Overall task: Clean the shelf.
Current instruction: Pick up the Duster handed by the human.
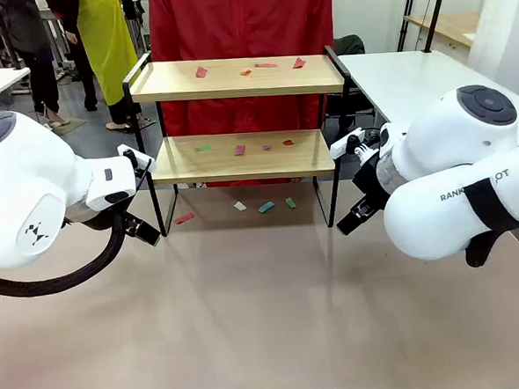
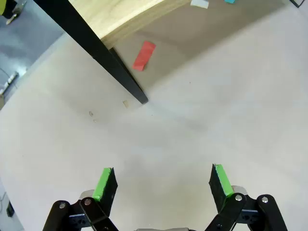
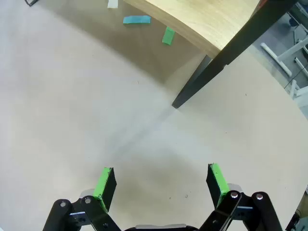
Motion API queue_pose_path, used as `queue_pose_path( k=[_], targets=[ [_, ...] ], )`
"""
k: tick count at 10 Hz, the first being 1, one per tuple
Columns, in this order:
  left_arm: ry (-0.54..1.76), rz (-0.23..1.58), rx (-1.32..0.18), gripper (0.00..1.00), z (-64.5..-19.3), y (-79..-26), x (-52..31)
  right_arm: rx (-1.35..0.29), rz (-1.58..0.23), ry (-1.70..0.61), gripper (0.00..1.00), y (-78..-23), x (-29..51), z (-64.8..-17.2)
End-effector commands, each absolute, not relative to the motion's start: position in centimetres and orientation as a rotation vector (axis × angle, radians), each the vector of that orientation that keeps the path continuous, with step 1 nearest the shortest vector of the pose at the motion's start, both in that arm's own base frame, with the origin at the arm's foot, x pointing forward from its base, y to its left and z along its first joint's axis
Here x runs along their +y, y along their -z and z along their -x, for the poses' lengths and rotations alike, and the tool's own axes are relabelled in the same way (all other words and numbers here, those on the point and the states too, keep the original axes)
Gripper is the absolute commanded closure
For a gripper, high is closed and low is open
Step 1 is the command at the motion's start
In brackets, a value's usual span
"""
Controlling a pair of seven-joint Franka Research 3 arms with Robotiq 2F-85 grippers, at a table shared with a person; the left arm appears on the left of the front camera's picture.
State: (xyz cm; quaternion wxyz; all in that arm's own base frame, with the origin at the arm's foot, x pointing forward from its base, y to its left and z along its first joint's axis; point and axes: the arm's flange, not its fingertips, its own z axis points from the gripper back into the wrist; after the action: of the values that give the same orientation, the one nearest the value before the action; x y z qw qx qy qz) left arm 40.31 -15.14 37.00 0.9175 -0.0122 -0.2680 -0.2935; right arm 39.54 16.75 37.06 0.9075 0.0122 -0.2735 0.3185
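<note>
**Front view.** The shelf stands at the far middle of the counter. Small red and pink paper scraps lie on its top board. A green, a pink and a few red bits lie on the lower board. On the counter under it, left to right, I see a red scrap, a white scrap, a teal scrap and a green scrap. The left arm sits near the shelf's left front corner and the right arm near its right front corner.

**Left wrist view.** The left gripper is spread wide above bare counter, with nothing between its green pads. The shelf's left front leg is ahead of it, and the red scrap is just past the foot.

**Right wrist view.** The right gripper is equally wide and empty. The right front leg is ahead, with the teal and green scraps lying beneath the lower board.
</note>
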Motion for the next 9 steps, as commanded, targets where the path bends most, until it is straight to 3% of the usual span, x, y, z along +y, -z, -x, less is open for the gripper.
queue_pose_path(
  k=[1,9],
  targets=[
    [0.604,0.025,-0.552,0.00,-40.31,-37.01,-15.14,-0.565,-0.025,-0.658,0.00,-37.06,16.75,-39.54],
    [0.604,0.025,-0.552,0.00,-40.31,-37.01,-15.14,-0.565,-0.025,-0.658,0.00,-37.06,16.75,-39.54]
  ],
)
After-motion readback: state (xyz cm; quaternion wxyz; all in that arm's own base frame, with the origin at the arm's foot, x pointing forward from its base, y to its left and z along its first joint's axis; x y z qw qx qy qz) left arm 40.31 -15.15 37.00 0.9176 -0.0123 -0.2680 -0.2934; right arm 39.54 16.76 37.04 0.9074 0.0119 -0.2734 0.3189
